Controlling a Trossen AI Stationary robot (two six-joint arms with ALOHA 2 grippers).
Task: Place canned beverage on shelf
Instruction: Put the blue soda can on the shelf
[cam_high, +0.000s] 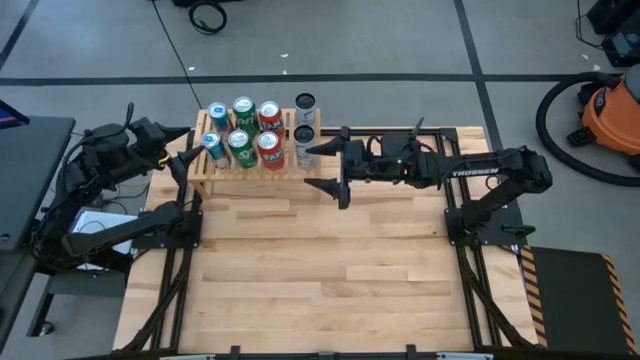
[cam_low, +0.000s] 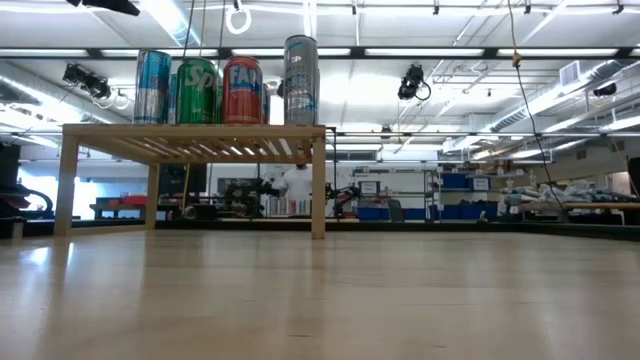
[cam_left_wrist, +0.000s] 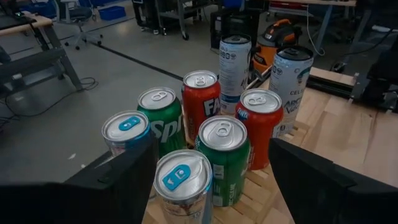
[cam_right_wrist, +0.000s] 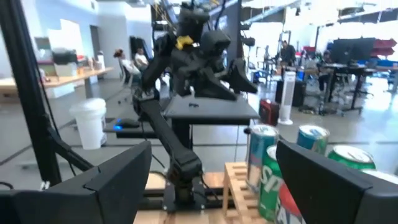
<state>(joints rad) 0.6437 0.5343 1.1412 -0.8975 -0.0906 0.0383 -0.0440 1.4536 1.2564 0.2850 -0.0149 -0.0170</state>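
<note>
I count eight cans (cam_high: 257, 133) standing on the shelf (cam_high: 232, 166), seemingly full; my right gripper (cam_high: 332, 166) hangs beside it, fingers apart and empty; left gripper (cam_high: 178, 158) likewise apart, empty.

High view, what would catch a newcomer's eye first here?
The cluster of eight cans in blue, green, red and silver, packed in two rows on the light-wood shelf at the table's far edge. Next, the right tool stands open beside the shelf's right end, the left tool open at its left end, both empty.
</note>
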